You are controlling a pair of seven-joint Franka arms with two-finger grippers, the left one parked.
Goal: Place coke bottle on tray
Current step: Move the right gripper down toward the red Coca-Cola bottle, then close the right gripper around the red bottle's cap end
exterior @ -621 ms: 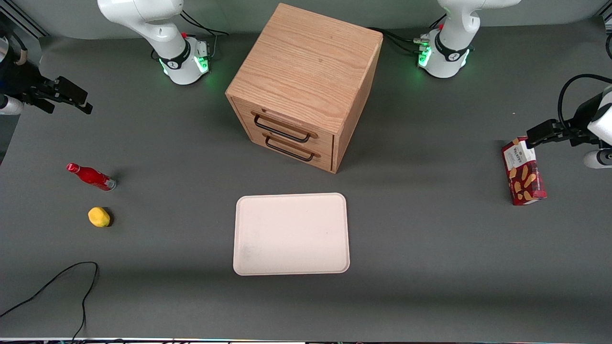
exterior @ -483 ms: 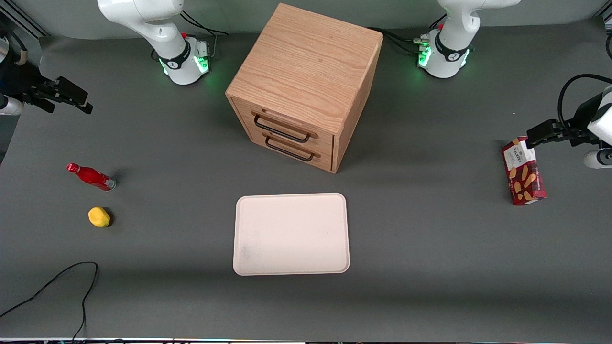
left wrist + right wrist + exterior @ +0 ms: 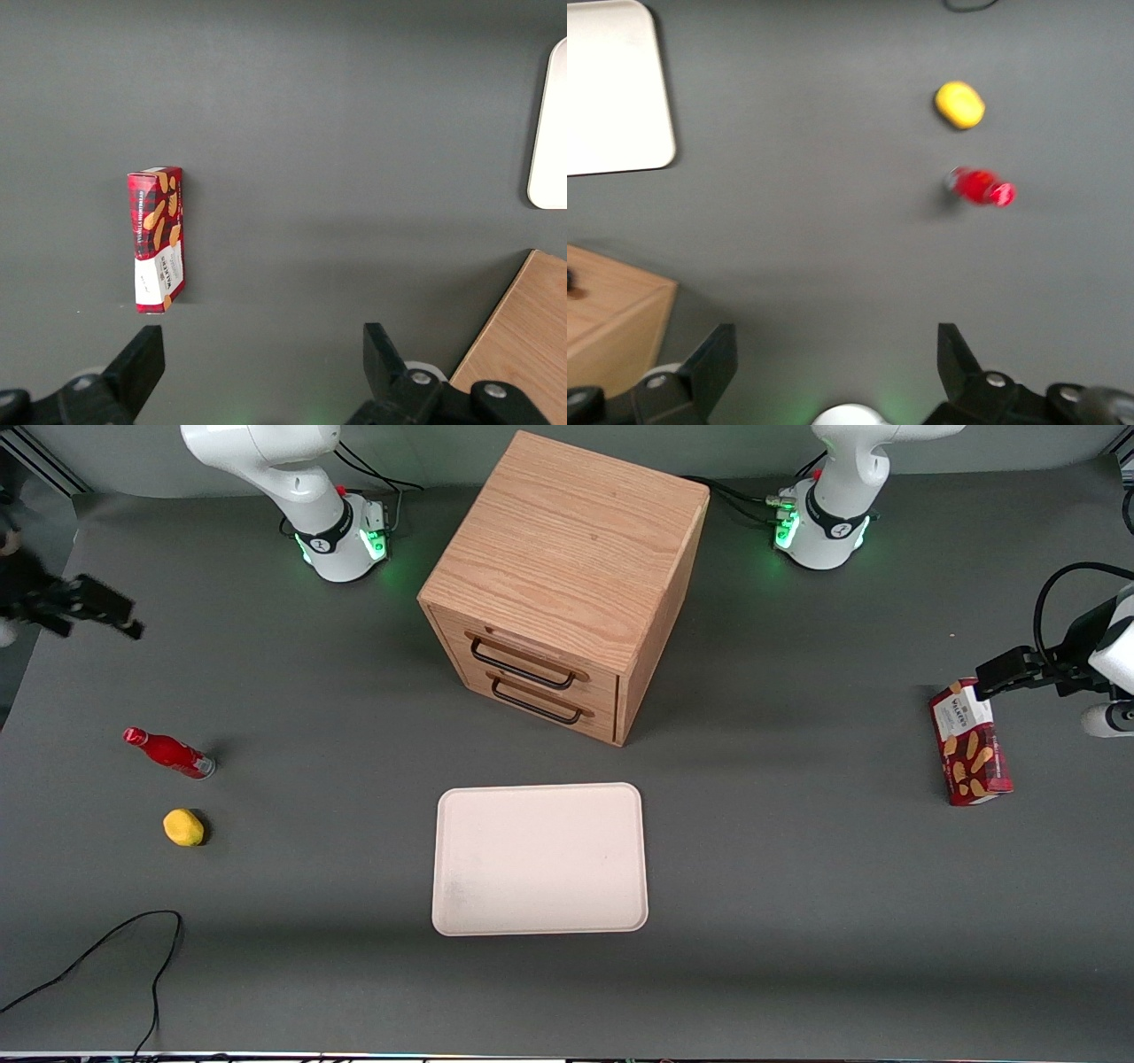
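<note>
End effector (image 3: 837, 367) farther back, open.

A dark grey table (image 3: 797, 921) carries a wooden drawer box (image 3: 567, 584); a black cable (image 3: 106, 957) trails along its near edge.

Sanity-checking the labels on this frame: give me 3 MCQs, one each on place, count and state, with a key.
1. Where is the coke bottle?
A. On the tray
B. On the table, beside the yellow lump
C. In a drawer

2. How many drawers does the wooden box have?
A. One
B. Two
C. Three

3. What state is the gripper in?
A. Open, holding nothing
B. Shut on the bottle
C. Shut on the yellow lump

Key: 1 B, it stands near the yellow lump, apart from the tray. 2 B, two handles stacked. 3 A, fingers spread wide above bare table.
</note>
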